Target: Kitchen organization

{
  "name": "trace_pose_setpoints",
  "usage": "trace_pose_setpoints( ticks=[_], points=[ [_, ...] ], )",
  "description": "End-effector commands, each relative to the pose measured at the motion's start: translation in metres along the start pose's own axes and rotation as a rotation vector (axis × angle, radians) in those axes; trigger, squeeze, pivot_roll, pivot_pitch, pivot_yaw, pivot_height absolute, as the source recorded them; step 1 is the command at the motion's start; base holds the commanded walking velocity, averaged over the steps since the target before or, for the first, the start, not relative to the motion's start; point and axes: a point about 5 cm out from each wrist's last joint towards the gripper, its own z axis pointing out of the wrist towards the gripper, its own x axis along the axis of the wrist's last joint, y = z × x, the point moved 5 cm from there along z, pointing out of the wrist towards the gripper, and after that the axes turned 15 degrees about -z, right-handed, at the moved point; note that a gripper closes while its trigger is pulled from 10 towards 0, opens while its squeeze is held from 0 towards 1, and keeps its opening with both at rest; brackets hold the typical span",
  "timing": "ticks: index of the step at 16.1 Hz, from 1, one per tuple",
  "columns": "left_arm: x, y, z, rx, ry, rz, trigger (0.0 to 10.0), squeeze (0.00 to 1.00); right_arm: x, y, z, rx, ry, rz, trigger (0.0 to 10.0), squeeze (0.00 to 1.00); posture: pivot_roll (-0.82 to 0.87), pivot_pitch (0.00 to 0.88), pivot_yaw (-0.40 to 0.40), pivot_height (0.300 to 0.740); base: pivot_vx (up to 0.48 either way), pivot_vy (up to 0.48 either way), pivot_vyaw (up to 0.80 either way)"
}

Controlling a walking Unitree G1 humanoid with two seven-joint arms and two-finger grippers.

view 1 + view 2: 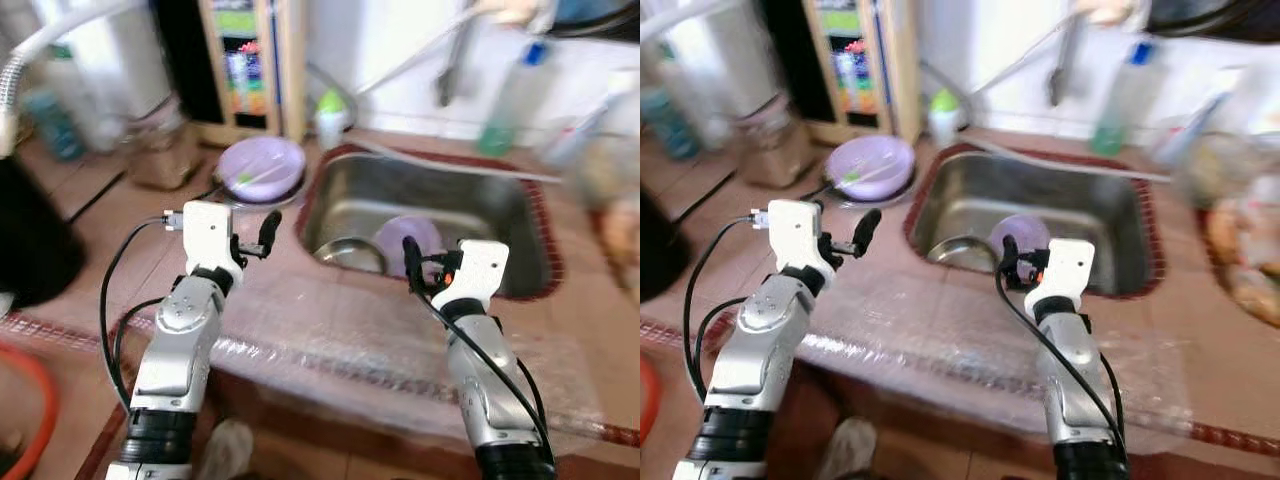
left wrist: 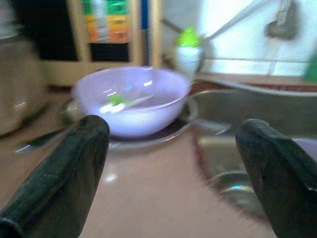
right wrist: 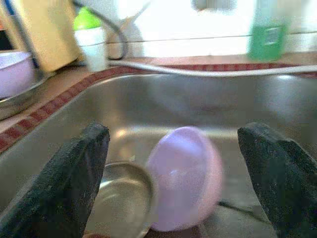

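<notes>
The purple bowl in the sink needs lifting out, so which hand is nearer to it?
Right. The right hand hovers open at the sink's front rim, just before the purple bowl. The left hand is open over the counter, left of the sink.

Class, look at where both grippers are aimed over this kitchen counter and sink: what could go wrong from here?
1. The purple bowl in the sink lies tilted against the metal bowl; the open right gripper might knock it sliding.
2. The open left gripper could tip the utensil out of the counter bowl.
</notes>
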Motion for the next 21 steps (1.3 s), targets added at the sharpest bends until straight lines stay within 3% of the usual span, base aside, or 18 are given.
trace_pose_setpoints(
  ticks=[1, 14, 17, 21],
  points=[
    [0.002, 0.003, 0.001, -0.015, 0.000, 0.002, 10.0, 0.00, 0.002, 0.001, 0.003, 0.002, 0.000, -0.007, 10.0, 0.00, -0.03, 0.000, 0.042, 0.740, 0.304, 0.000, 0.00],
    [0.000, 0.005, -0.007, 0.023, 0.020, -0.009, 10.0, 0.00, -0.003, -0.001, 0.000, 0.008, -0.020, -0.021, 10.0, 0.00, -0.02, 0.008, 0.041, 0.740, 0.044, 0.000, 0.00],
    [-0.002, -0.003, -0.003, 0.060, 0.008, -0.025, 10.0, 0.00, -0.004, 0.000, -0.003, 0.012, -0.023, -0.026, 10.0, 0.00, -0.03, 0.027, 0.037, 0.740, 0.000, 0.000, 0.00],
    [-0.008, -0.032, 0.014, 0.173, -0.048, -0.023, 10.0, 0.00, -0.004, 0.005, -0.019, 0.028, -0.039, -0.063, 10.0, 0.00, -0.08, 0.122, 0.047, 0.740, 0.000, 0.000, 0.00]
  ],
)
